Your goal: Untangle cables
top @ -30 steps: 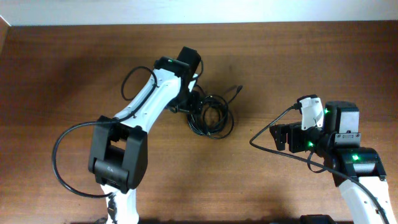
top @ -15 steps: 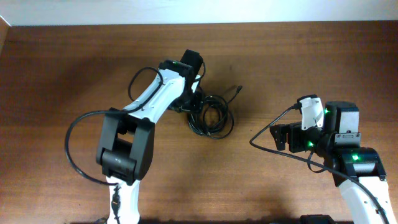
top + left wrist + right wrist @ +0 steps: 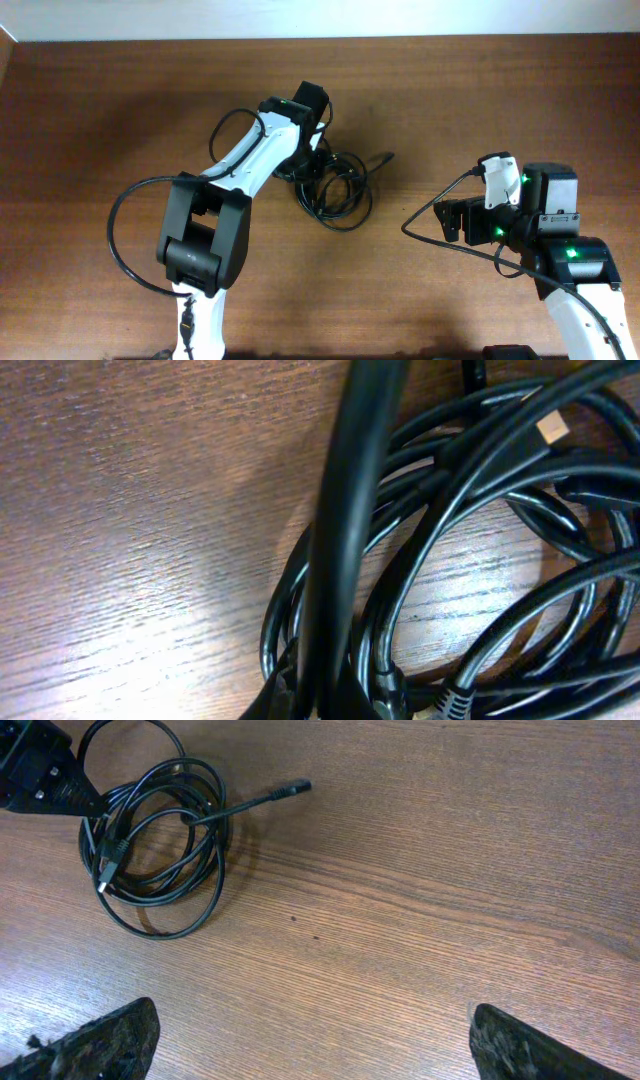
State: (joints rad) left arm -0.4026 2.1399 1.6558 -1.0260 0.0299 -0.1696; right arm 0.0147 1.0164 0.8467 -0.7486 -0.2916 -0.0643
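Note:
The cables lie as one tangled black coil at the table's middle, with a plug end sticking out to the right. My left gripper is shut on the coil's left edge. In the left wrist view its jaws pinch a cord that runs up blurred past the lens, over the looped cables. My right gripper hovers open to the right, well apart from the coil. Its fingers frame bare wood, and the cables lie at the upper left of that view.
The dark wooden table carries only the coil. Thick black arm cables loop beside the left arm and the right arm. The table's far edge meets a pale wall.
My left gripper has gone from open to shut on the coil's left edge. The coil has shifted slightly and its plug end has swung. The right arm has stayed still.

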